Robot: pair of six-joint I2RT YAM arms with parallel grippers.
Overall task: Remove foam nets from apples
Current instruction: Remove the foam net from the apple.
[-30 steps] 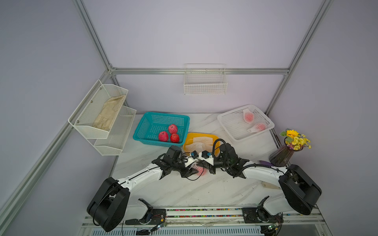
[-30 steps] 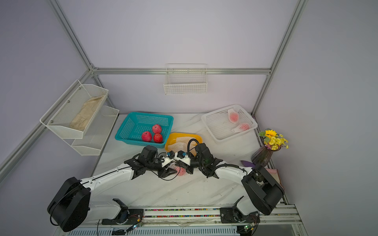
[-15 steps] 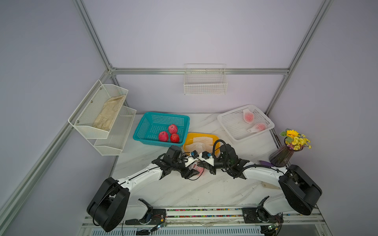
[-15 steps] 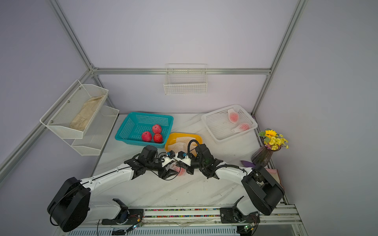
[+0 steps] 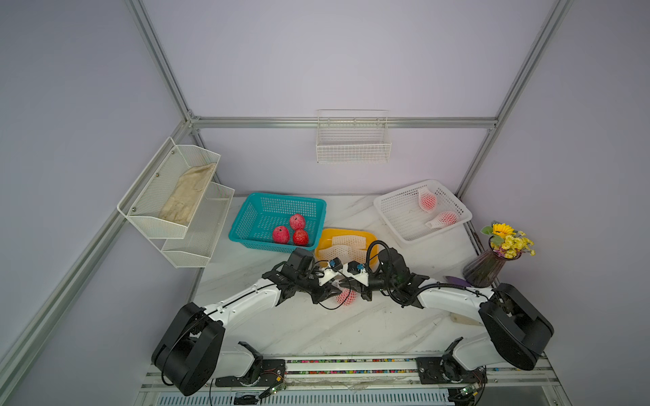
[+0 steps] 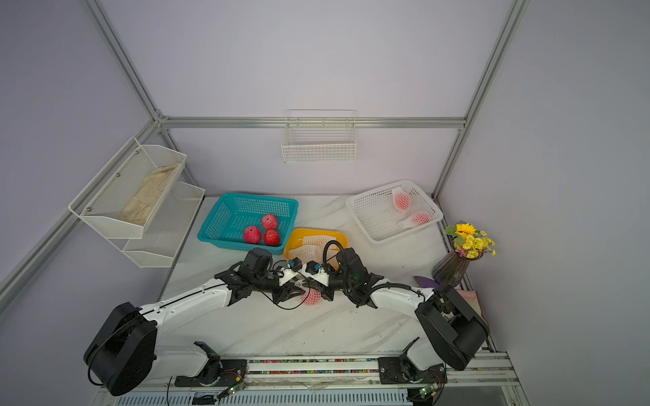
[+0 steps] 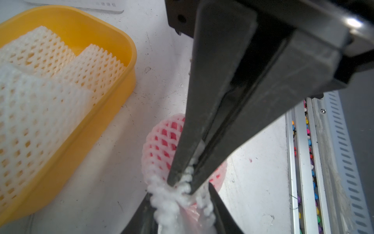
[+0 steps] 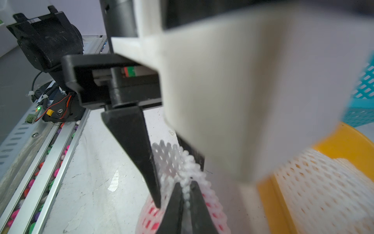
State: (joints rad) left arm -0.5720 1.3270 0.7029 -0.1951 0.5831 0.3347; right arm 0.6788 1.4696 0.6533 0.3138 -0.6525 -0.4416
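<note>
Since a second ago left gripper (image 7: pixel 182 187) jaws narrower: now pinching bunched rim of foam net (image 7: pixel 162 194). Opposite, right gripper (image 8: pixel 186 184) jaws pressed on same rim. Sleeved apple (image 7: pixel 165 132) just beyond both tips. Both grips set; net probably ready for stretching off.

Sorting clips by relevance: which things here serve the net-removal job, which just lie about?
Job: gripped foam net, its apple, netted apples, white basket, bare apples, teal basket, removed nets, yellow tray.
Lying about: flower vase, wall rack, wire basket.
</note>
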